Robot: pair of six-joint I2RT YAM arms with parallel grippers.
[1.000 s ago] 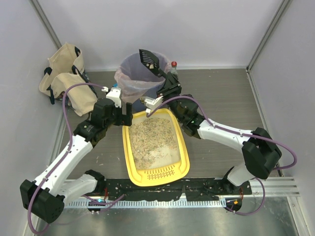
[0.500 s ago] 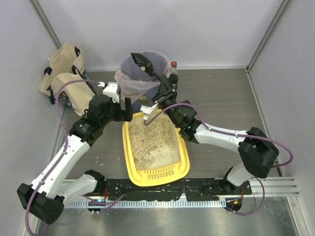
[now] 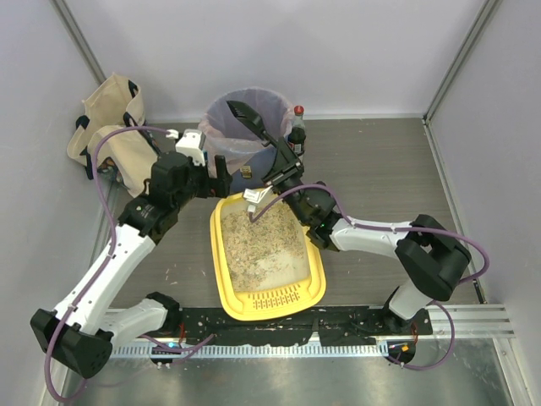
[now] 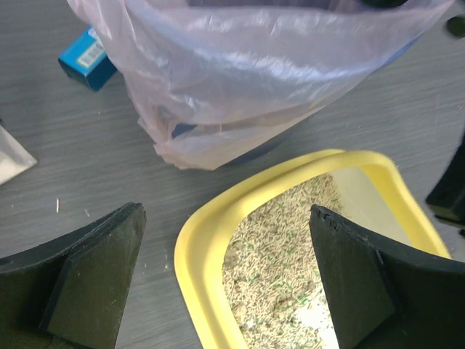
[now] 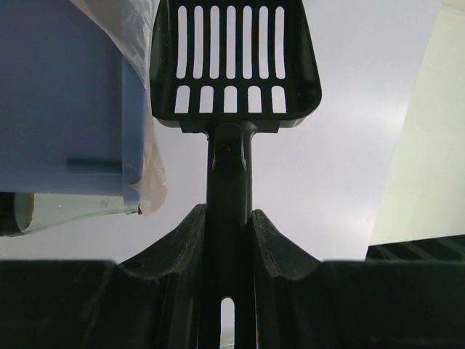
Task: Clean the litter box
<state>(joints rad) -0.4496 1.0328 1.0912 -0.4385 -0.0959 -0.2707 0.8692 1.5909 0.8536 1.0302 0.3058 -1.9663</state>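
The yellow litter box [image 3: 218,254] lies between my arms, holding beige-grey granules and a slotted grille at its near end. Its far-left corner rim [image 4: 197,251] shows under my left gripper [image 4: 227,218], which hangs open and empty; from above that left gripper [image 3: 216,184] hovers just over this corner. My right gripper [image 3: 283,167] is shut on the handle of a black slotted scoop [image 3: 243,112], whose head stands over the blue bin. In the right wrist view the scoop [image 5: 234,58] rises straight out of the right gripper [image 5: 231,218], and no litter shows in its slots.
A round blue bin [image 3: 221,144] with a clear liner [image 4: 254,73] stands just beyond the tray. A bottle with a red cap [image 3: 297,123] is at its right, a beige bag [image 3: 110,127] at the far left. A small blue box [image 4: 87,57] lies on the floor.
The scoop's head has swung left and dipped lower over the bin. My left gripper has risen, still open.
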